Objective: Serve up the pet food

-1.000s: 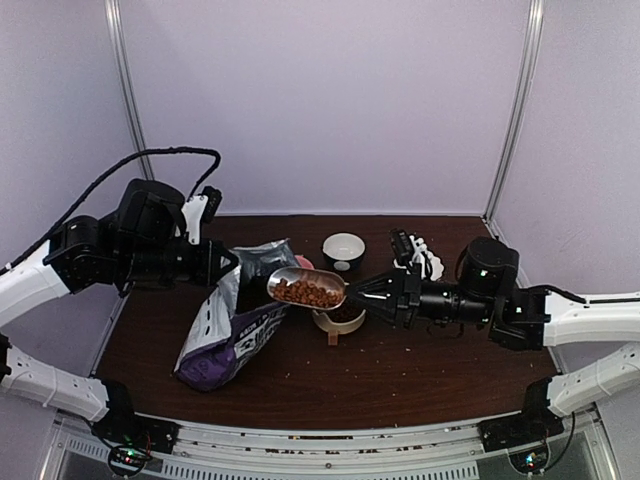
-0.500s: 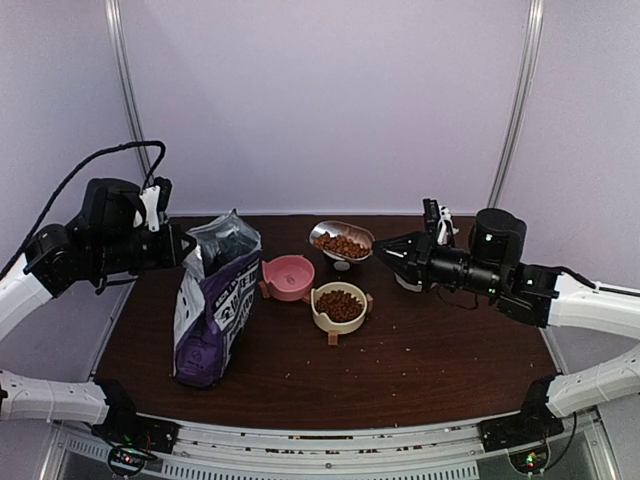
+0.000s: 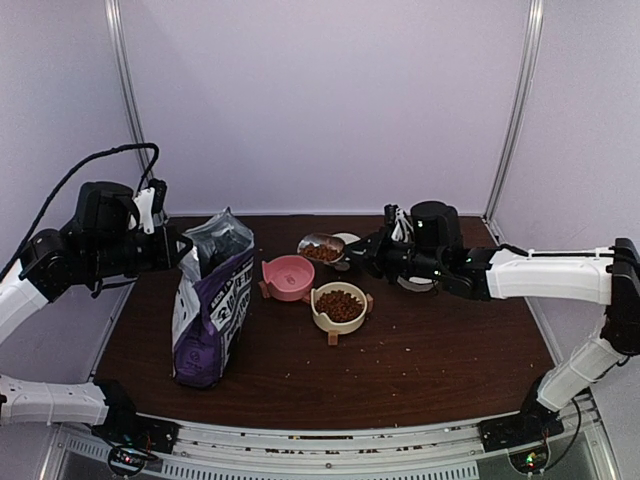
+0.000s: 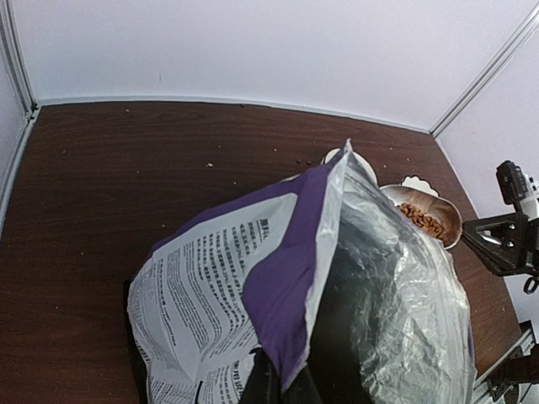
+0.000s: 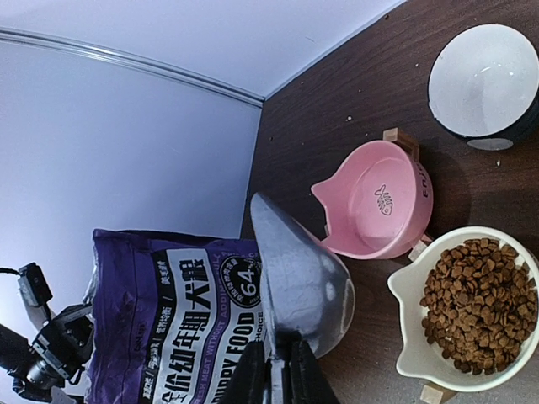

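Left of frame: left claw (image 3: 178, 250) is pinching fully shut on the top edge of the bag (image 3: 210, 300), holding it upright with its mouth open, likely for scooping. Centre: pink bowl (image 3: 288, 275) is sitting empty; cream bowl (image 3: 338, 305) beside it is already carrying pet food (image 3: 340, 306). Right: right claw (image 3: 362, 255) is clamping the handle of the scoop (image 3: 322, 247), carrying more pet food level above the tabletop (image 3: 440, 350), just behind the pink bowl, probably the next fill.

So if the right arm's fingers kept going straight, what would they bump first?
Probably the purple bag. The right fingers, shut on the scoop, point left toward it, past the pink bowl. Depth is hard to judge.
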You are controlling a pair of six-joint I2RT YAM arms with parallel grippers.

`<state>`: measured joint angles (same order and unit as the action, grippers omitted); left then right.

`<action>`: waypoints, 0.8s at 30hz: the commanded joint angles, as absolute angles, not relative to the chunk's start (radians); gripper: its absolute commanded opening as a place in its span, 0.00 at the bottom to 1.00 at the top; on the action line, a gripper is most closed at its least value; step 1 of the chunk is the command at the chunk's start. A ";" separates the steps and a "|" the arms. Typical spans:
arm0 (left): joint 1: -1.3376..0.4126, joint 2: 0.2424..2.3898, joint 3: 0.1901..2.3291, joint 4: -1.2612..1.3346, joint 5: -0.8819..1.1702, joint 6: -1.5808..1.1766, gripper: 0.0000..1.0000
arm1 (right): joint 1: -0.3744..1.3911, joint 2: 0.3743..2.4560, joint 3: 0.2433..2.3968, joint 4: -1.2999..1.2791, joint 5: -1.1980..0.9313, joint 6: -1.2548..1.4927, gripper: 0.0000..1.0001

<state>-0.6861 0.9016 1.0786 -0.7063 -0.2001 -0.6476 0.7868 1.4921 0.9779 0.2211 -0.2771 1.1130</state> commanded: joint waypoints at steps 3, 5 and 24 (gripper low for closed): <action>-0.678 0.888 1.059 -0.752 -0.172 -0.637 0.00 | 0.778 1.599 1.109 0.177 -0.231 1.056 0.00; -0.679 0.886 1.056 -0.751 -0.166 -0.641 0.00 | 0.778 1.625 1.141 0.145 -0.213 1.046 0.00; -0.679 0.896 1.041 -0.717 -0.123 -0.634 0.00 | 0.796 1.791 1.372 -0.147 -0.092 0.889 0.00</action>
